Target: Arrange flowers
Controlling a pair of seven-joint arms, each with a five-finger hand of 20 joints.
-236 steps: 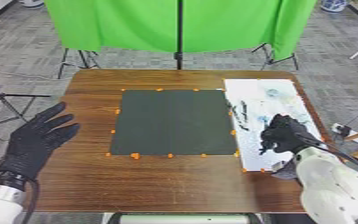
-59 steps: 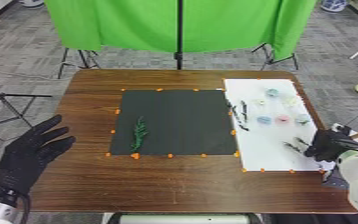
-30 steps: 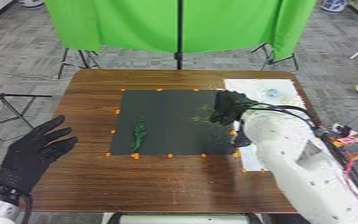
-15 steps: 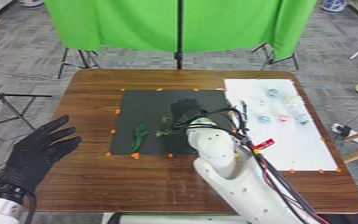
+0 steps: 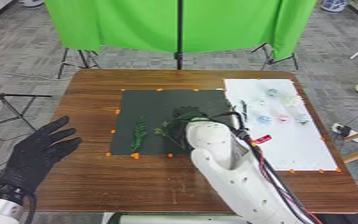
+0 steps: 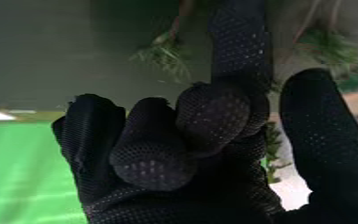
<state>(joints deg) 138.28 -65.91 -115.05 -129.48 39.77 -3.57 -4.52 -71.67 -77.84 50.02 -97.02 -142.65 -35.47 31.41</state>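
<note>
Black-gloved left hand (image 5: 26, 161), slightly open
Black-gloved right hand (image 5: 186, 113) beside wispy green sprig (image 5: 163, 132), over dark rectangular mat (image 5: 153, 102); can't tell its grip

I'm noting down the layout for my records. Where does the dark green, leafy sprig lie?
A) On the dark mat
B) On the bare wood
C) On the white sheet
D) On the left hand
A: in the head view the sprig lies within the edges of the dark mat, between the left hand and the right hand.
</note>
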